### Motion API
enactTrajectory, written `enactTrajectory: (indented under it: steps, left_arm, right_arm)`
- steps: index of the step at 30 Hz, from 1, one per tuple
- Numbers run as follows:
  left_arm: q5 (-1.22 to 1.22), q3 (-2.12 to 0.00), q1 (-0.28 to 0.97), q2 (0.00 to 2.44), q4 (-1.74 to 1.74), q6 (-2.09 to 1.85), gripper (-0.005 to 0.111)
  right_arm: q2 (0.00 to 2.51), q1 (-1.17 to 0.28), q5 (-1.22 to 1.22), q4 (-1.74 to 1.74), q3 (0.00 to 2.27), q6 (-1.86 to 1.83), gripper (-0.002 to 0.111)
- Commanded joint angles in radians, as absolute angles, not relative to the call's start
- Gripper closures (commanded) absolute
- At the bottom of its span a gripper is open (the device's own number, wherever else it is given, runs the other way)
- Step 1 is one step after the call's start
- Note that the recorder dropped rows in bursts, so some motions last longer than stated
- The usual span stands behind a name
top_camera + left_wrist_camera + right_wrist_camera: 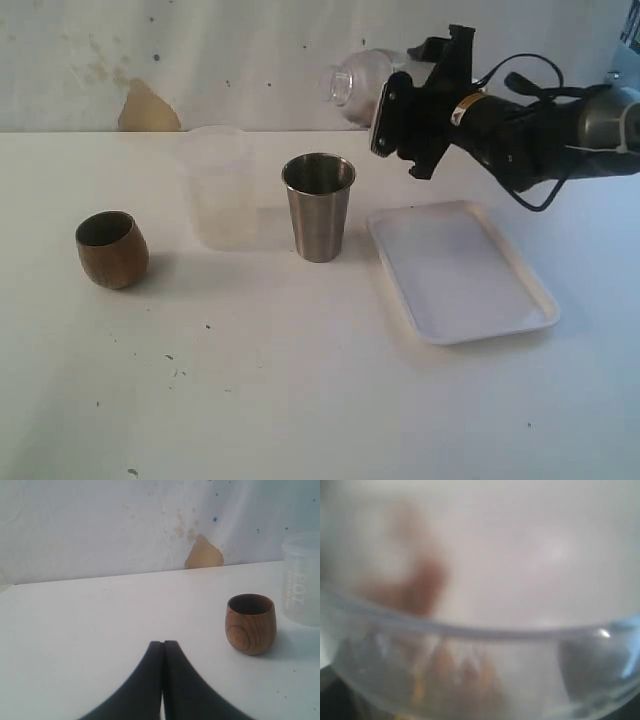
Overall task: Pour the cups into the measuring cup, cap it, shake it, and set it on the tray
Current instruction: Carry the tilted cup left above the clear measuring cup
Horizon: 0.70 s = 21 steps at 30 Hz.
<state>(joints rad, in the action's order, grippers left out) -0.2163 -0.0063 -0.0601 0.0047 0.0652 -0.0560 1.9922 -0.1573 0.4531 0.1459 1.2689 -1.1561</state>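
Left claw [163,649]: we see it pressed together, empty, near the wooden cup [250,624].
Right claw [400,88]: we see it gripping a clear bottle [355,80], aloft.

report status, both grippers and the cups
Left gripper shut, empty, facing wooden cup. Right gripper aloft, holding bottle. Steel tumbler and wooden cup upright on table. Nothing blocking them.

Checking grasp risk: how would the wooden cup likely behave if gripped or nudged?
The wooden cup looks rigid, so it should not deform when squeezed. Its round belly narrows toward the base, so a nudge could probably rock or tip it, then it might roll. The smooth curved wall may let a grip slip.
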Motion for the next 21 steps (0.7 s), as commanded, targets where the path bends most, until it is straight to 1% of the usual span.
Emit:
enactTrajectory:
  steps: [1,8,10,12,21]
  left_arm:
    - [-0.203,0.0,-0.062,0.0,0.073,-0.055,0.107]
    - [-0.203,0.0,-0.062,0.0,0.073,-0.055,0.107]
    - [-0.203,0.0,-0.062,0.0,0.073,-0.055,0.107]
    - [-0.203,0.0,-0.062,0.0,0.073,-0.055,0.107]
    - [-0.203,0.0,-0.062,0.0,0.073,-0.055,0.107]
  right_arm:
    - [1.953,-0.173,0.44,0.308,1.344,-0.936,0.108]
    - [2.005,-0.272,0.276,0.34,1.514,-0.949,0.108]
    - [2.039,-0.297,0.247,0.345,1.574,-1.014,0.108]
    - [2.069,-0.308,0.243,0.345,1.619,-1.1,0.108]
    - [2.202,-0.308,0.216,0.345,1.777,-1.175,0.108]
